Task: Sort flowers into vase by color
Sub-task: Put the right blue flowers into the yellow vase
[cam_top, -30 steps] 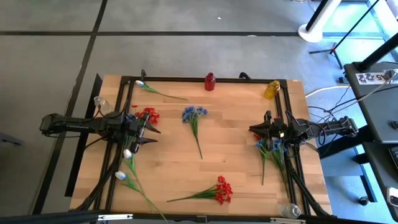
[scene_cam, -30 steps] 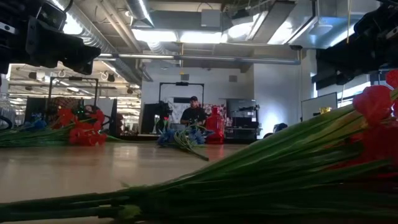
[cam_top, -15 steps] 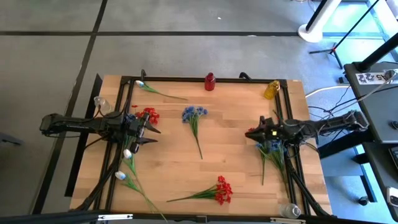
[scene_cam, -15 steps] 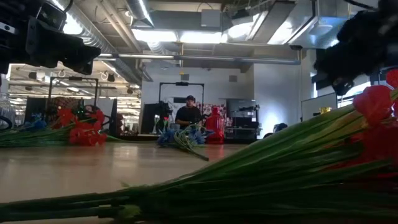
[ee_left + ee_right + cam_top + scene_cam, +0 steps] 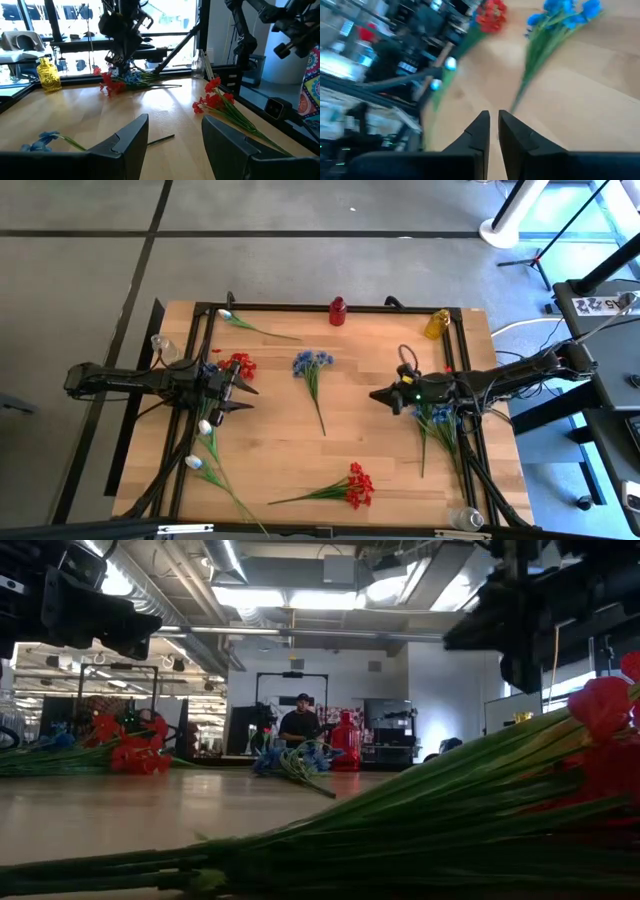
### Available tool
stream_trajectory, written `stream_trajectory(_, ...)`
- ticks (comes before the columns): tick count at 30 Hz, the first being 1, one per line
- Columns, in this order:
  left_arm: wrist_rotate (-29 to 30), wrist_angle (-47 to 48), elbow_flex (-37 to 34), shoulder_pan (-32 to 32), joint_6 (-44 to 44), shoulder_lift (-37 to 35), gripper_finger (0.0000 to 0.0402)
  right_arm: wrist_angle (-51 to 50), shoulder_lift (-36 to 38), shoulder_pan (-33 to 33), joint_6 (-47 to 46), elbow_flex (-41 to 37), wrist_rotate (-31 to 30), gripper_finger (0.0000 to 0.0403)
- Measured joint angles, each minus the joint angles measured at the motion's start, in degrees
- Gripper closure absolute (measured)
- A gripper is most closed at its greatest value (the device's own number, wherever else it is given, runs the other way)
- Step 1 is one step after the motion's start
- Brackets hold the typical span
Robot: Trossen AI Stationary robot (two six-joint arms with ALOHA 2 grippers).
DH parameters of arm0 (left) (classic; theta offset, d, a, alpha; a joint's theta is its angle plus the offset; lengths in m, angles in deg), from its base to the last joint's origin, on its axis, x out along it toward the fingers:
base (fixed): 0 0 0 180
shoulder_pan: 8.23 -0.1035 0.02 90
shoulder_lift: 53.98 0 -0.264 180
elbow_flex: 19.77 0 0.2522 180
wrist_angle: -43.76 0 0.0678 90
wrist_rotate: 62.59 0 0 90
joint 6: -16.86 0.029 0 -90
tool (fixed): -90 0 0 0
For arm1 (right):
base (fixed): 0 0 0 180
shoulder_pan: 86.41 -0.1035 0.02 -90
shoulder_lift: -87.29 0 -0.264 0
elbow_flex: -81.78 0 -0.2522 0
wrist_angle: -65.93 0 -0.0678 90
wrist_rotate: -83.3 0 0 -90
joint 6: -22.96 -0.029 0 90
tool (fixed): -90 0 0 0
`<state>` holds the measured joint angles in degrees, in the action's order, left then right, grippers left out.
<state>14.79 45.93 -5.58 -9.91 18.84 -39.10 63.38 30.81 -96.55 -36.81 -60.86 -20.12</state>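
Note:
Flowers lie flat on the wooden table. A blue spray (image 5: 313,365) rests at the centre, its stem running toward the near edge; it also shows in the right wrist view as the blue spray (image 5: 560,15). One red spray (image 5: 238,365) lies by the left arm, another red spray (image 5: 352,485) near the front edge. More blue flowers (image 5: 440,425) lie under the right arm. White flowers (image 5: 205,430) lie at the left. My left gripper (image 5: 250,398) is open and hovers beside the red spray. My right gripper (image 5: 375,395) is shut and hovers right of the central blue spray's stem.
Small bottle vases stand around the edge: a red vase (image 5: 338,311) and a yellow vase (image 5: 436,325) at the far edge, a clear vase (image 5: 165,348) at the left, another clear vase (image 5: 465,518) at the near right corner. A black frame rims the table. A person sits far behind (image 5: 297,725).
My right arm has stretched out from the table's right side toward the centre, carrying its gripper toward the central blue spray's stem. The left arm and all flowers have kept still.

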Motion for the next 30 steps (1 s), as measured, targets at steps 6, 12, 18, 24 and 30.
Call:
stream_trajectory(6,0.0,0.0,0.0,0.0,0.0,0.0,0.0221,-27.3,-2.8,5.0,-7.4,9.7,1.4,0.0363)
stream_trajectory(12,0.0,0.0,0.0,0.0,0.0,0.0,0.0221,-50.6,-4.0,9.1,-6.4,16.5,4.4,0.0343)
stream_trajectory(18,0.0,0.1,0.0,0.0,0.0,0.0,0.0221,-60.0,-7.4,9.4,-8.8,16.8,11.4,0.0266)
stream_trajectory(24,0.0,0.1,0.0,0.0,0.0,0.0,0.0221,-63.2,-11.4,8.6,-10.5,17.3,24.8,0.023)
stream_trajectory(30,0.0,0.1,0.0,0.0,0.0,0.0,0.0221,-70.3,-16.1,0.6,-12.9,21.9,28.3,0.024)
